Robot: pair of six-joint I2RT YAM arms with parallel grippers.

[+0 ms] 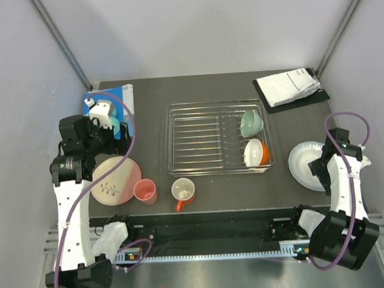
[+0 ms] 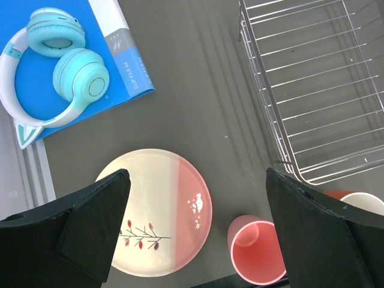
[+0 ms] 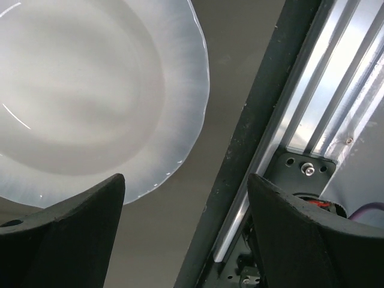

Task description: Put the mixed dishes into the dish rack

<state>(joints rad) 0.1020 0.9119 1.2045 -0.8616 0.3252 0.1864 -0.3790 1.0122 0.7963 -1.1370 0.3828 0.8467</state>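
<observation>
Dark table [image 1: 153, 94], both grippers spread wide, holding nothing.
Left gripper [image 2: 195, 171] hangs over the plate [image 2: 157, 204], with the cup [image 2: 258, 253] just beside it and the mug [image 1: 183, 189] near the rack [image 1: 198, 138]. Right gripper [image 3: 186, 177] hovers at the white plate's [image 3: 90, 90] rim, right of the rack. Mint bowl [image 1: 250, 123] and orange bowl [image 1: 255, 153] sit in the rack's right end.

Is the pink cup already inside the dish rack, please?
No, the pink cup stands on the table outside the dish rack, beside the cream-and-pink plate.
</observation>
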